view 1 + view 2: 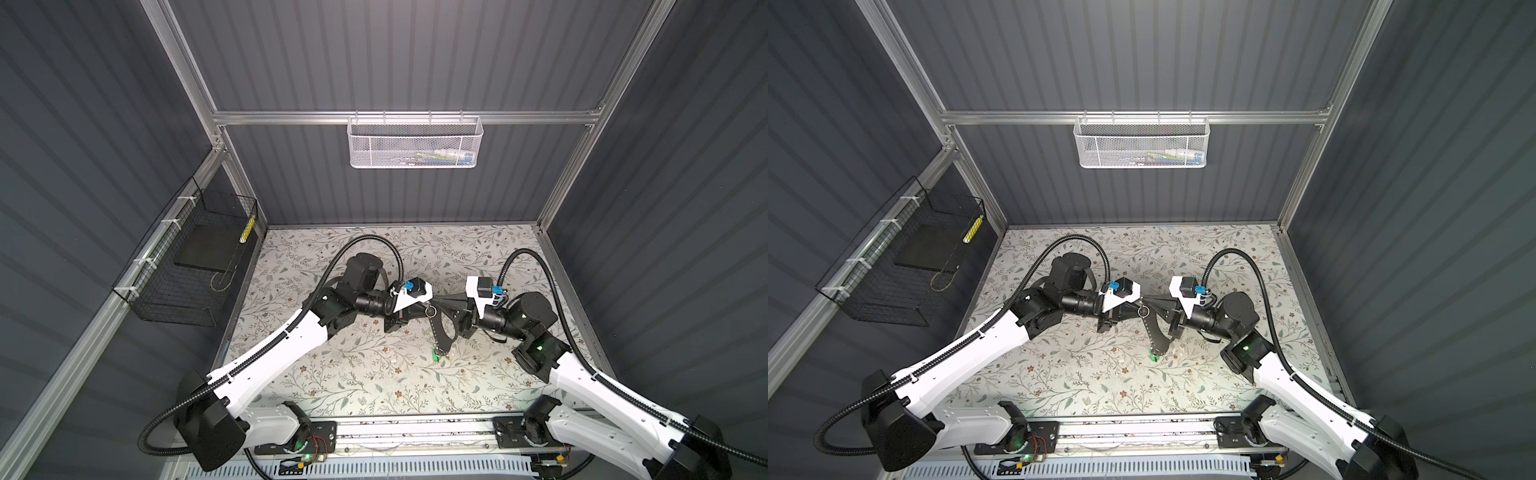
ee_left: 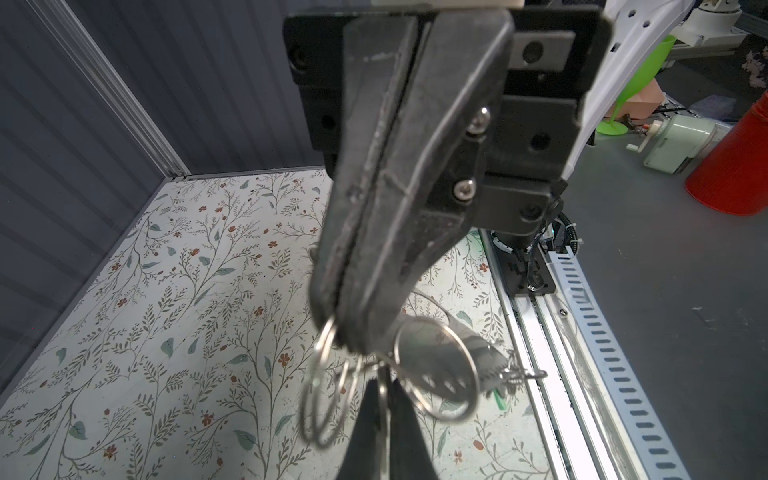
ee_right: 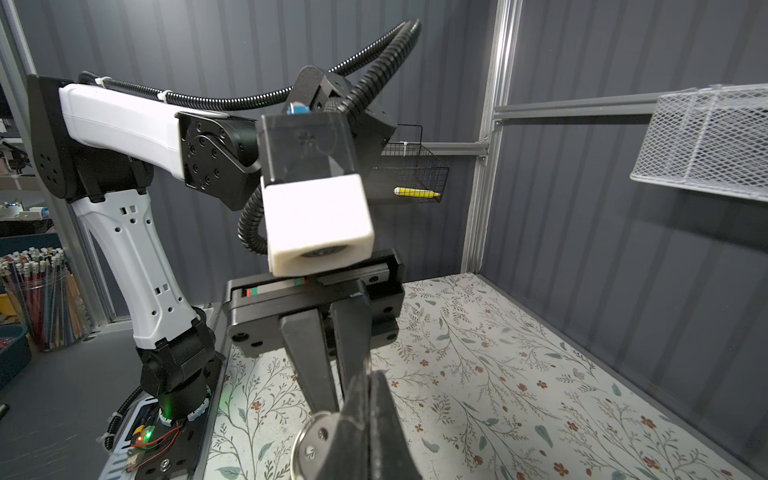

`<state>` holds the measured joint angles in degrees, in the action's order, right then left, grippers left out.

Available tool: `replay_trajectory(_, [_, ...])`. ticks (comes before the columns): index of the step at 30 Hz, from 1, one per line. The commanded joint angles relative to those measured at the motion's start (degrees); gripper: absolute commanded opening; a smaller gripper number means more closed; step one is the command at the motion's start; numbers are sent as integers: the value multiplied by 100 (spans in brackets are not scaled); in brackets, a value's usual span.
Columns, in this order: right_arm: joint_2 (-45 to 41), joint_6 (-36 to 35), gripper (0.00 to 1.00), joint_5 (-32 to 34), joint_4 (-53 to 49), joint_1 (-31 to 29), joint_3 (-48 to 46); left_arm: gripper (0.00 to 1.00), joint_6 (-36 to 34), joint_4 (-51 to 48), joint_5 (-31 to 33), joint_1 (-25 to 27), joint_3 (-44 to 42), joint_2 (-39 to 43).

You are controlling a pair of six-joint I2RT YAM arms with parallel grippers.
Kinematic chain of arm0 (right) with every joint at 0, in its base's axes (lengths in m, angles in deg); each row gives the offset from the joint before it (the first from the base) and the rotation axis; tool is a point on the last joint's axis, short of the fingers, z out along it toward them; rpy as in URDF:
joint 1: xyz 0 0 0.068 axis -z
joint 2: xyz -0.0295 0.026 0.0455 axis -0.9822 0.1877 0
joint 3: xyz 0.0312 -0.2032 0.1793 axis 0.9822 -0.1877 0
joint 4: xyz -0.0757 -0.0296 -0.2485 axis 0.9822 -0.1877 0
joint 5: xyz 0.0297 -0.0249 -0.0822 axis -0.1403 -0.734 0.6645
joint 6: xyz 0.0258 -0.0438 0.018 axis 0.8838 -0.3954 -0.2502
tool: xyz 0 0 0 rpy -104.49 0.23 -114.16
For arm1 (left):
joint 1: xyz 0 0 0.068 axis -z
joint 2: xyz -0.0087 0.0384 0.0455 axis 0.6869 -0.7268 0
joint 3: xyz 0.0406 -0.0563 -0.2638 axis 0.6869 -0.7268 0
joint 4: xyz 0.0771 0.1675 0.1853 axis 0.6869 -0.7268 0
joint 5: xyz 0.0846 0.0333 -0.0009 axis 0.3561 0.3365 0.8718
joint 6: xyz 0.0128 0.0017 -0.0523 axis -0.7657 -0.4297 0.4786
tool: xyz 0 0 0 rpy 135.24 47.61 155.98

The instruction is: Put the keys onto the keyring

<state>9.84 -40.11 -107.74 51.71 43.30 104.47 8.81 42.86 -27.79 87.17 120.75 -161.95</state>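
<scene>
Left arm: stretched rightward above your floral bench [image 1: 332, 374], left fingers [image 2: 347, 320] pressed together, pinching a silver key.
Right arm: stretched leftward, tip to tip; right fingers [image 3: 368, 399] closed beside a silver key [image 3: 313, 440].
Green plastic tag [image 1: 436, 355]: just nearward of both tips.

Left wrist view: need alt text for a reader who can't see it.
The shut right gripper pinches a thin metal ring at its tips, with more rings dangling below. The left gripper, at the bottom edge, is closed on a key, above the floral tabletop.
</scene>
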Motion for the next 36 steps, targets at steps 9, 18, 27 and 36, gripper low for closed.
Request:
replay_trajectory(9, [-197, -122, 0, 19, 158, 14, -94, 45, -67, -173, 669, 26, 1, 402])
replay_trajectory(18, [-202, -138, 0, -44, 148, 11, -72, 49, -89, -358, 726, -340, -141, 821])
replay_trajectory(27, [-160, -83, 0, -202, 169, 14, -54, 40, -268, -697, 321, -362, 390, 724])
replay_trajectory(36, [-134, -78, 0, -327, 153, 13, -14, 32, -307, -816, -270, -364, 790, 329])
